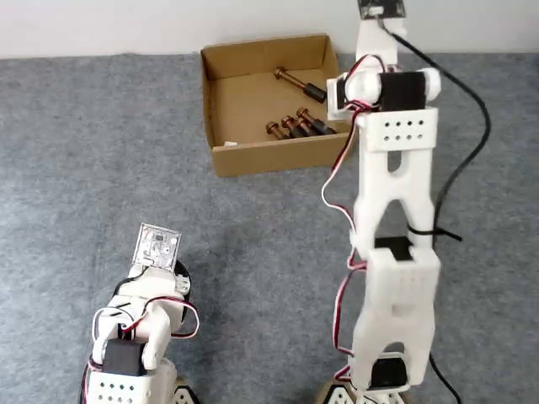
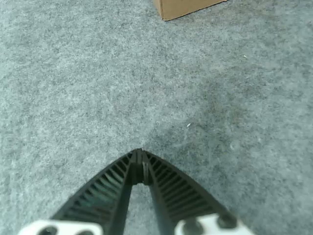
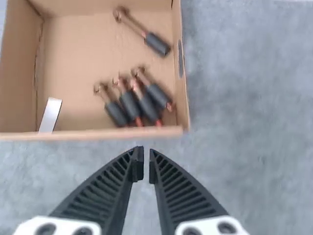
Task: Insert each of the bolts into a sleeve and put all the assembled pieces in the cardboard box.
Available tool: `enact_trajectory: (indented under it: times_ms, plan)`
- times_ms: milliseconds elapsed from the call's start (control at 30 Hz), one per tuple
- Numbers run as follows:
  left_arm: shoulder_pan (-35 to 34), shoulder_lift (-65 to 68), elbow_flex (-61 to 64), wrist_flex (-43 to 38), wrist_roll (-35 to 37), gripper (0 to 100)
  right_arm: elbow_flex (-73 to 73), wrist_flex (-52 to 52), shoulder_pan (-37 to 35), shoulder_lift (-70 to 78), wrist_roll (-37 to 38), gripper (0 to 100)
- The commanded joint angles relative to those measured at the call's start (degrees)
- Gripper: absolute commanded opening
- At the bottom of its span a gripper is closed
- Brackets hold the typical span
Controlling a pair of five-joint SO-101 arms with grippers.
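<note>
Cardboard box (image 1: pixel 269 158) sits at the far side of the grey, felt-covered table (image 1: pixel 101 151), open at the top, and the assembled pieces lie on its floor. A cluster of sleeved bolts (image 1: pixel 295 126) rests side by side near the front wall towards the right-hand corner, copper-coloured heads pointing away from that wall and dark sleeves close to it. In the right wrist view the same cluster (image 3: pixel 132 103) looks like three or four pieces pressed together, though the exact count is hard to make out. One more sleeved bolt (image 1: pixel 299 84) lies apart from them, slanted, nearer the back wall; it appears again from the right wrist (image 3: pixel 146 35). A short white strip (image 3: pixel 49 115) lies against the inside of the front wall on the other side. The right arm (image 1: pixel 396 168) stretches far forward along the box's right side, and the right gripper (image 3: pixel 144 152) hangs just outside the front wall over bare felt, its black ribbed fingers drawn together to a thin slit with nothing between them. The left arm (image 1: pixel 143 337) is folded back near its base, well apart from the box. The left gripper (image 2: pixel 141 154) points down at the felt, tips touching and holding nothing, with a corner of the box (image 2: pixel 186 7) far ahead of it.
</note>
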Motion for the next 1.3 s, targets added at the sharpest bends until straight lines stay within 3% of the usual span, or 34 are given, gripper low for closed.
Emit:
enact_trajectory:
  times_ms: [0, 333, 600, 1000, 1267]
  plan:
    - [-0.26, -0.35, -0.22, -1.49, -0.26, 0, 14.77, 2.51, 0.13, -14.73, -3.69, 0.8]
    - [-0.26, -0.35, -0.22, -1.49, -0.26, 0, 45.01, -2.33, 3.56, -41.01, -9.85, 0.8]
    - [-0.26, -0.35, -0.22, -1.49, -0.26, 0, 75.78, -15.96, 11.03, -60.79, -9.67, 0.8]
    - [-0.26, -0.35, -0.22, -1.49, -0.26, 0, 123.34, -41.54, 11.03, -91.82, -9.49, 0.8]
    - [-0.26, -0.35, -0.22, -1.49, -0.26, 0, 141.89, -48.22, 11.03, -105.10, -9.41, 0.8]
